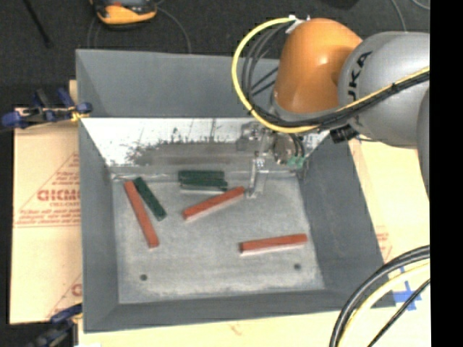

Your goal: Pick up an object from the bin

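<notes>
One red bar (213, 203) slanted in middle of bin (181, 85); hand (253, 186) low at its right end, open or clenched cannot tell. Likely stiff, light, perhaps slick; grip across narrow width, mid-length.

Five bars are carried on the speckled floor of the grey metal bin (217, 273). A dark green bar (202, 179) is laid near the back wall. Just in front of it a tilted red bar (210, 204) is seen. Well to its left a second green bar (150, 198) is laid just beside a longer red bar (141, 215). Further forward, to its right, a third red bar (273, 245) is found.
</notes>
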Controlling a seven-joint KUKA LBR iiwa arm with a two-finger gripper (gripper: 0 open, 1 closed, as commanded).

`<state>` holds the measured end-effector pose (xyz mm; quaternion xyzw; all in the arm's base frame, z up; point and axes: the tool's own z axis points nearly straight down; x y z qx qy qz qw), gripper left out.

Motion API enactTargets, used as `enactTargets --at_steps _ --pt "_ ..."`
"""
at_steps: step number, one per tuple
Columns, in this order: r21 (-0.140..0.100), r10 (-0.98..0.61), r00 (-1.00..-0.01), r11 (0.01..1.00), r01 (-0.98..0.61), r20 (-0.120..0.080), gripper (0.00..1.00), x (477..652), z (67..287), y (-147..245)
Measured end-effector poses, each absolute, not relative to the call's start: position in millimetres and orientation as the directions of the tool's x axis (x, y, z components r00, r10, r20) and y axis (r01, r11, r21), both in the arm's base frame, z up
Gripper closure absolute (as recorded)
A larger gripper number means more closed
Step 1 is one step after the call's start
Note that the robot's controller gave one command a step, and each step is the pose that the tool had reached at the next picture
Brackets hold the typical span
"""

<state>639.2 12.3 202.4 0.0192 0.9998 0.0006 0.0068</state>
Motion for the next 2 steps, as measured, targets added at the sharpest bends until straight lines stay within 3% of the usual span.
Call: enactTargets --at_steps 2 --pt "-0.001 -0.188 -0.982 0.982 -0.188 -0.005 0.00 650.9 113 14"
